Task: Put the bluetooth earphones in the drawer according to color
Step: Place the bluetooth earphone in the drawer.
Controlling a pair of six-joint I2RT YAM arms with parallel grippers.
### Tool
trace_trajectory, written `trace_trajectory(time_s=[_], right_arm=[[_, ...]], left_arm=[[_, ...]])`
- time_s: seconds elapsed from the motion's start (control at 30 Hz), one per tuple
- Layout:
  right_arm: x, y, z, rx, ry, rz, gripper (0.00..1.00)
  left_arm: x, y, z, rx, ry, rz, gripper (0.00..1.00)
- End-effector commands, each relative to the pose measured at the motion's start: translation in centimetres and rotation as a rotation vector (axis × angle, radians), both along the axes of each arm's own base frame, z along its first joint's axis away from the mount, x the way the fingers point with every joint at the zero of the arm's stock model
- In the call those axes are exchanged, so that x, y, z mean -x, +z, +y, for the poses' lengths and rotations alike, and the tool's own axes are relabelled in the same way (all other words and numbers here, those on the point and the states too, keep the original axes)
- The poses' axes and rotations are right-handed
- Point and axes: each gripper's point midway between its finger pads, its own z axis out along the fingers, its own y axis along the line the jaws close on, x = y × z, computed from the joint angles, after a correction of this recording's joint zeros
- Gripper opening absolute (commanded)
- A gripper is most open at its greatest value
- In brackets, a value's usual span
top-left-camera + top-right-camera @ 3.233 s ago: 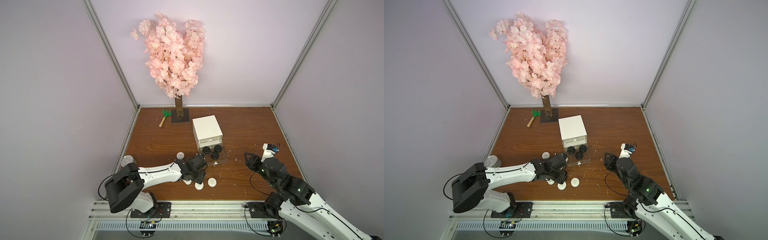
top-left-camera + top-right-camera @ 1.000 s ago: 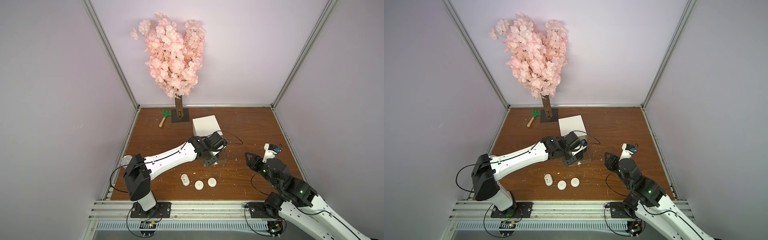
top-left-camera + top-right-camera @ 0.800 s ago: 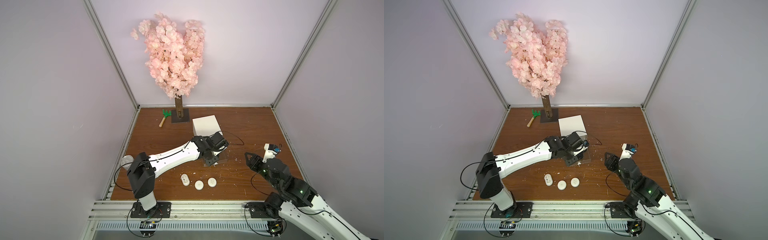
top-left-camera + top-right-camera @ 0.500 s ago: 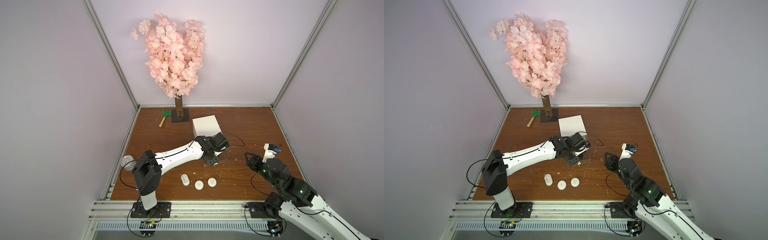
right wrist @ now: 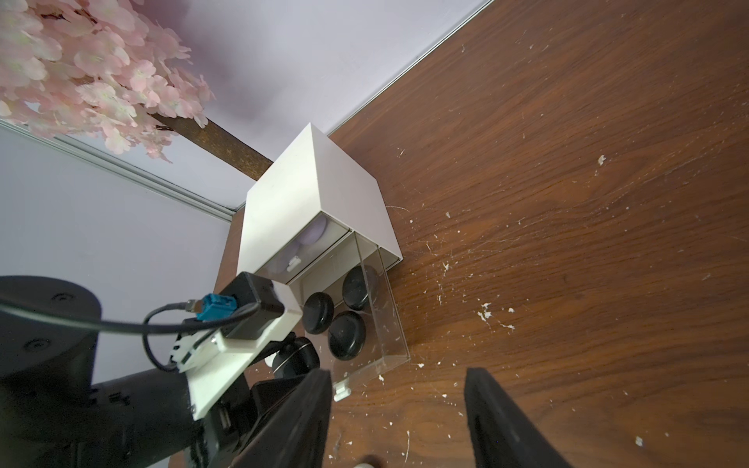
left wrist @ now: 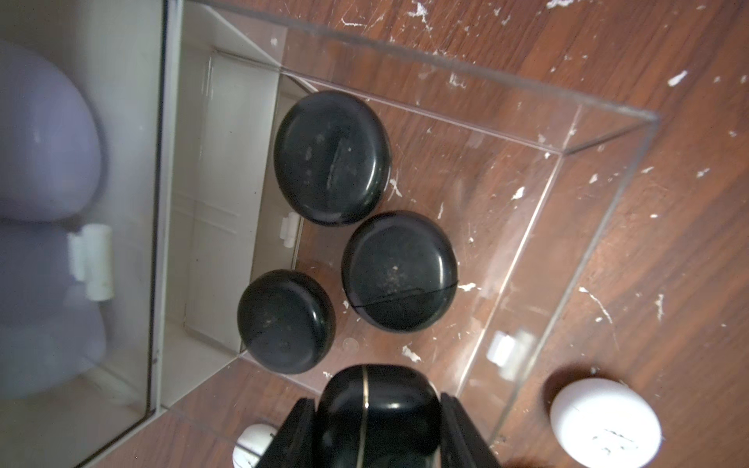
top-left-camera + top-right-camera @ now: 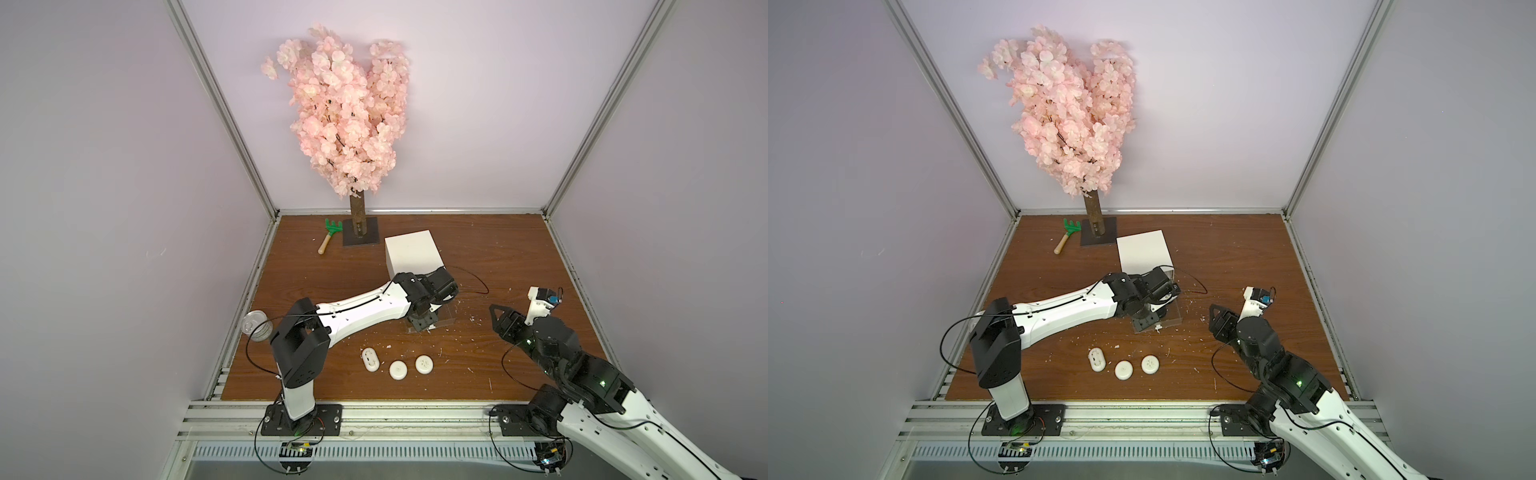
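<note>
Left arm [image 7: 365, 307] has swung from the white cases at the front of the table [image 7: 511, 245] up to the cabinet [image 7: 411, 253] - it now reaches over the pulled-out lowest drawer [image 5: 393, 324], at 6 o'clock of the cabinet.

Right arm is parked at 3 o'clock of that drawer. The right claw [image 5: 397, 389] has its jaws apart with nothing in them, probably held clear so the left has room.

The cabinet sits near table centre, toward 12 o'clock. Its top drawer is closed and lavender cases [image 6: 40, 142] show through the front, so that colour looks sorted.

The lowest drawer is clear-walled and open. Three black cases [image 6: 331, 156] [image 6: 399, 271] [image 6: 285, 320] lie flat inside, bunched toward the cabinet end, which leaves floor free by the handle.

Left claw [image 6: 377, 437] is clamped on a fourth black case [image 6: 385, 389], gripped across its sides and held above the drawer's handle end - black goes with black. Judged step: lower and release into the free corner. The risk is clipping the thin wall.

Three white cases [image 7: 370, 359] [image 7: 398, 369] [image 7: 424, 364] sit in a row at 6 o'clock of the drawer, on bare table, not yet put away. A fourth is partly in view.
</note>
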Motion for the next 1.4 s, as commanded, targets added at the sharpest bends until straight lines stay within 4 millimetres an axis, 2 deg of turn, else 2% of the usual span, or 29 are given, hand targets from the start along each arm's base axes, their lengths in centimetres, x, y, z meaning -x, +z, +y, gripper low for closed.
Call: trace_trajectory(time_s=[0.0, 0.47, 0.73, 1.1, 1.13, 1.27, 1.37], right_arm=[[-0.2, 1.4, -0.2, -0.009, -0.007, -0.039, 0.6], [-0.4, 0.9, -0.2, 0.002, -0.008, -0.03, 0.61], [-0.3, 0.9, -0.3, -0.003, -0.011, -0.033, 0.61], [-0.3, 1.2, -0.4, -0.007, -0.012, -0.036, 0.62], [-0.2, 1.2, -0.4, -0.009, -0.012, -0.037, 0.62], [-0.2, 1.6, -0.4, -0.016, -0.011, -0.041, 0.62], [-0.1, 1.8, -0.3, -0.026, -0.003, -0.044, 0.62]], left_arm=[[-0.7, -0.2, 0.1, -0.014, 0.011, 0.0, 0.45], [-0.9, -1.3, 0.3, -0.028, 0.016, 0.028, 0.48], [-1.0, -1.4, 0.4, -0.03, 0.021, 0.032, 0.55], [-1.3, -0.8, 0.6, -0.026, 0.029, 0.013, 0.58], [-1.4, -0.6, 0.7, -0.024, 0.032, 0.005, 0.58], [-2.7, 3.5, -0.1, 0.05, 0.059, -0.083, 0.61], [-3.8, 7.9, 0.1, 0.12, 0.109, -0.187, 0.64]])
